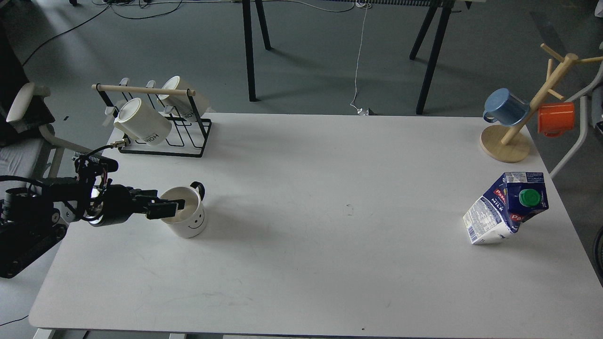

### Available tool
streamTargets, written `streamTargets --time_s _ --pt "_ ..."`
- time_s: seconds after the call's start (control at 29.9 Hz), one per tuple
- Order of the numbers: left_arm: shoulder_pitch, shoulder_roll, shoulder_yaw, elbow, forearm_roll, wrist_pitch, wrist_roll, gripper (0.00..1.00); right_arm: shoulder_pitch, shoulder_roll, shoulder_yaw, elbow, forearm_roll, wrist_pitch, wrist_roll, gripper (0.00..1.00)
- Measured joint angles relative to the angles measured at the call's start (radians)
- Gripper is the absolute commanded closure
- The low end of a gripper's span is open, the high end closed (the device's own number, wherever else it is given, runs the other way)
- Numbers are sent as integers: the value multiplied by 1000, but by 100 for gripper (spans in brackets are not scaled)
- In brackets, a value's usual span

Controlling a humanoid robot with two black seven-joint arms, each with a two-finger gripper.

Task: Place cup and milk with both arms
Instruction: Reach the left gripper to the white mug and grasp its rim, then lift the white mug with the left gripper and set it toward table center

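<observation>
The cup [191,221], a white mug with a black handle and a smiley face, stands upright on the table's left side. My left gripper [170,209] comes in from the left at the cup's mouth. One finger [176,204] reaches over the opening and the other lies at the near left rim, so the rim wall sits between them and they are still open around it. The milk [506,207], a dented blue and white carton with a green cap, stands upright near the table's right edge. My right gripper is out of view.
A black wire rack [188,141] with two cream mugs [141,123] stands at the back left. A wooden mug tree [506,143] with a blue mug [506,107] and an orange mug [556,118] stands at the back right.
</observation>
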Motion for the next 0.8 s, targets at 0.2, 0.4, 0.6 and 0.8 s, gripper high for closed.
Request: streamTargets --time_s 0.2,0.4,0.6,0.8 --pt "1 -10 0 2 1 4 0 87 -1 0 2 0 0 0 0 2" --pt "3 -24 0 3 0 59 0 96 -3 -2 2 0 0 0 0 2" --pt "3 -16 0 1 -1 62 0 97 -4 -2 2 0 0 0 0 2" --pt "-4 8 0 -24 -3 28 0 98 -5 -2 2 0 0 0 0 2"
